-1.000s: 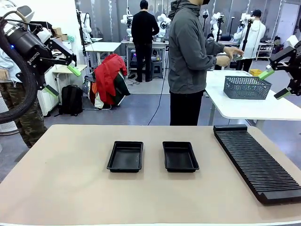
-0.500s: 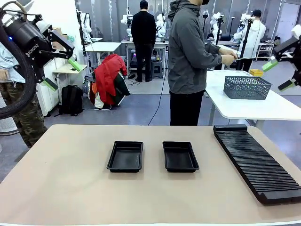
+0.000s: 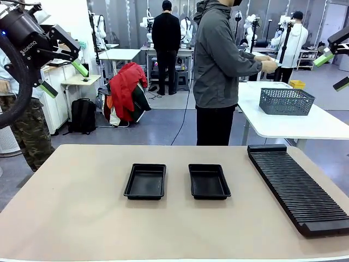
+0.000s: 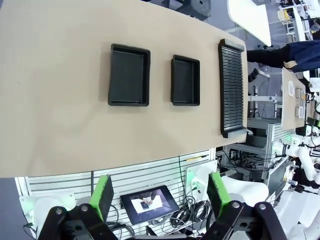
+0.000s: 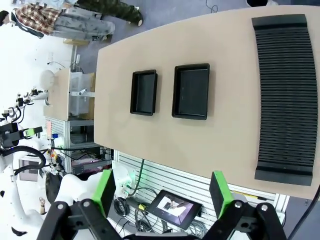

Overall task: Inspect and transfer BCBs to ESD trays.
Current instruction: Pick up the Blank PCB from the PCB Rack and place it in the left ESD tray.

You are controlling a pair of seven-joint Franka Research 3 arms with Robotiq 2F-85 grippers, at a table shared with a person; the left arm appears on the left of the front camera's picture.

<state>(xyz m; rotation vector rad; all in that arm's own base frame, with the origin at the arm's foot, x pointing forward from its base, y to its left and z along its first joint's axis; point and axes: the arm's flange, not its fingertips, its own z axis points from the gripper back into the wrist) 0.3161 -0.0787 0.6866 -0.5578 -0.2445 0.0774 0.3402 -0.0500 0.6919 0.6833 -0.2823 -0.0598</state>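
Site type: robotics lab, open-plan, shared floor.

- Work table [image 3: 71, 218]: beige, round-cornered; two black trays [image 3: 145, 181] mid-table, ribbed rack [image 3: 297, 188] along its right edge.
- White bench [image 3: 294, 123] beyond the far right corner, carrying a mesh basket [image 3: 286, 101]; a person [image 3: 218, 71] stands at it.
- More white benches farther back, people [image 3: 167, 43] standing at them.
- Grey floor [image 3: 158, 125], with backpack [image 3: 83, 115] and red jacket [image 3: 124, 87] left near a desk.
- Below the near edge: slotted panel [image 4: 145, 175], small screen [image 4: 148, 204], loose cables [image 4: 240, 160], metal frame [image 4: 270, 145].
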